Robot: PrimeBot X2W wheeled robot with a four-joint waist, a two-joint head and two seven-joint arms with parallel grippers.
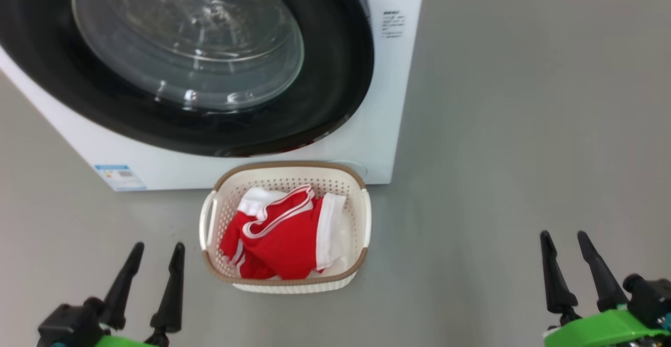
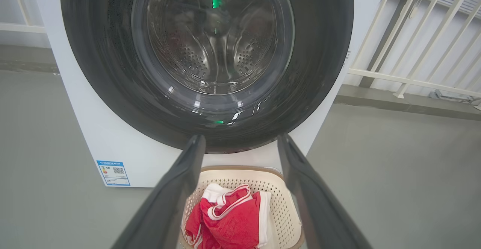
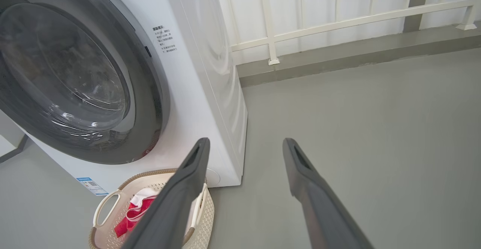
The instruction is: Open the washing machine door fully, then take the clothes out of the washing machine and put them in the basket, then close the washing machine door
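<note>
The clothes (image 1: 278,237) lie in the basket (image 1: 352,247) on the floor just before the washing machine (image 1: 390,100), its door (image 1: 335,74) shut. The left end effector (image 1: 159,246) and right end effector (image 1: 564,235) both gape empty.

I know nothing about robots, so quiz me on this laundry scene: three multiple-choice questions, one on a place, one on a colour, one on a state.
1. Where are the clothes?
A. in the drum
B. in the basket
C. on the floor

2. What colour is the basket's rim?
A. brown
B. blue
C. black

3. How is the washing machine door?
A. wide open
B. half open
C. shut

Answers:
1 B: the red fabric lies inside the basket's walls.
2 A: a brown band runs round its top.
3 C: the black ring sits flat against the white front.
</note>
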